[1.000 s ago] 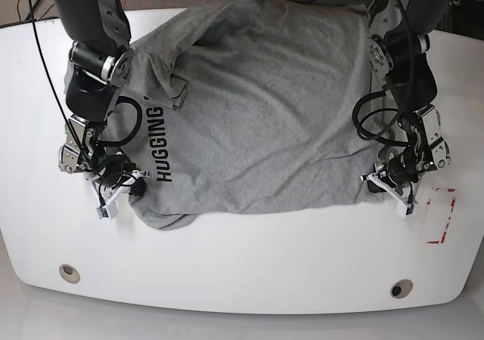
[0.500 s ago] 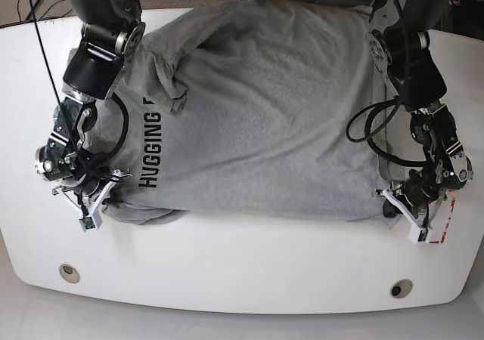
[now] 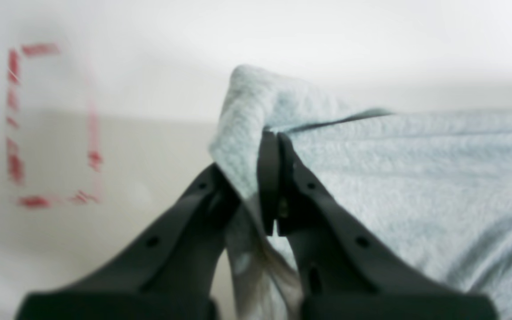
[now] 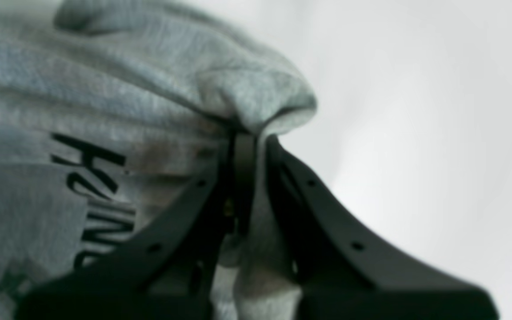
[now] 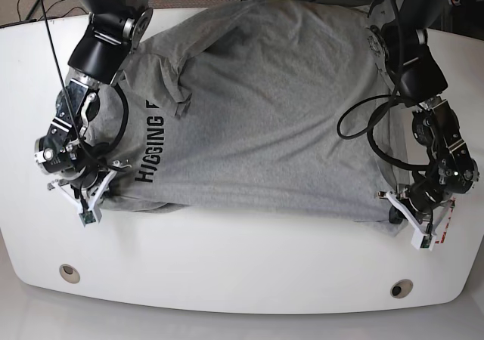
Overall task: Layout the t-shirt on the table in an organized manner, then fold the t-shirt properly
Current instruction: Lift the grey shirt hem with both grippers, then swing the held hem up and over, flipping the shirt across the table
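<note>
Now both sets of fingers point(image 3: 270, 146) point(image 4: 249, 142) clamp the t-shirt point(image 5: 265, 106)'s near corners; cloth spreads across the table point(image 5: 242, 272) between them.

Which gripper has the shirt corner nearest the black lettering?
The right gripper, on the base view's left: black print on the t-shirt runs beside it. The left gripper pinches plain grey by the red-outlined mark.

One shirt, one table, two arms, two grippers

A single grey t-shirt point(image 5: 265, 113) lies on one white table point(image 5: 242, 272). Two black arms work it: the left arm point(image 5: 412, 53) and the right arm point(image 5: 102, 38). Each ends in one gripper, the left gripper point(image 5: 412, 223) and the right gripper point(image 5: 87, 200). The table carries two round grommet holes point(image 5: 69, 272) and one red-outlined rectangle mark point(image 3: 54, 124), which sits just beside the left jaws.
</note>
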Available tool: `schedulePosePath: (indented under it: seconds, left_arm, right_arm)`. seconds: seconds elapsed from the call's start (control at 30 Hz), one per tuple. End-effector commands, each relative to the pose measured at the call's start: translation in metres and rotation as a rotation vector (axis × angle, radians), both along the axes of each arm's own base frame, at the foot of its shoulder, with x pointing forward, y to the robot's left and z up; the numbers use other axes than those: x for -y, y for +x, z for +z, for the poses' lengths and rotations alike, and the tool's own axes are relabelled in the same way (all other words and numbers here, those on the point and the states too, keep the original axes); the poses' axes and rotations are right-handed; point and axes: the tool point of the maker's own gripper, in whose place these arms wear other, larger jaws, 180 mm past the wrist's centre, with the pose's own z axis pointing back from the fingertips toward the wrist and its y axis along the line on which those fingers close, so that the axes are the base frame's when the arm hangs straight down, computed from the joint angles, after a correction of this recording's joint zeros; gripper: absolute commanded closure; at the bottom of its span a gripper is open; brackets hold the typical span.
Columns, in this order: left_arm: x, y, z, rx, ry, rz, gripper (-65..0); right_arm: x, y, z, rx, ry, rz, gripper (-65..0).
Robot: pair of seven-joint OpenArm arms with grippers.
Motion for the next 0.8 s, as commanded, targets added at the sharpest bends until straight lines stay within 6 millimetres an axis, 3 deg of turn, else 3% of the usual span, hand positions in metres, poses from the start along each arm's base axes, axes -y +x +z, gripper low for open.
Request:
schedulePosePath:
  seconds: [0.0,0.1,0.2,0.27,0.37,0.47,0.53,0.63,0.77]
  left_arm:
    - [-0.005,0.024,0.067,0.175,0.022,0.007,-0.3]
    - [-0.007,0.031,0.105,0.249,0.044,0.013,-0.3]
    - [-0.008,0.034,0.147,0.327,0.067,0.021,-0.3]
    - [-0.008,0.033,0.178,0.378,0.082,0.03,-0.3]
    - [-0.01,0.029,0.208,0.435,0.102,0.044,-0.3]
    - [-0.013,0.016,0.261,0.559,0.145,0.072,-0.3]
    - [-0.016,0.009,0.29,0.62,0.17,0.091,-0.3]
    - [-0.029,-0.003,0.338,0.701,0.205,0.13,-0.3]
    - [-0.036,-0.017,0.399,0.828,0.214,0.158,-0.3]
  right_arm:
    - [0.012,0.028,0.055,0.138,-0.031,-0.016,0.0]
    - [0.026,0.041,0.088,0.174,-0.075,-0.03,0.0]
    - [0.027,0.057,0.126,0.217,-0.132,-0.009,0.0]
    - [0.025,0.068,0.157,0.249,-0.19,0.016,0.0]
    - [0.026,0.079,0.2,0.311,-0.24,0.024,0.0]
    - [0.027,0.087,0.253,0.388,-0.284,0.019,0.0]
    - [0.026,0.089,0.28,0.419,-0.313,0.016,0.0]
    - [0.03,0.086,0.339,0.497,-0.366,-0.01,0.0]
    - [0.032,0.077,0.396,0.578,-0.393,-0.043,0.0]
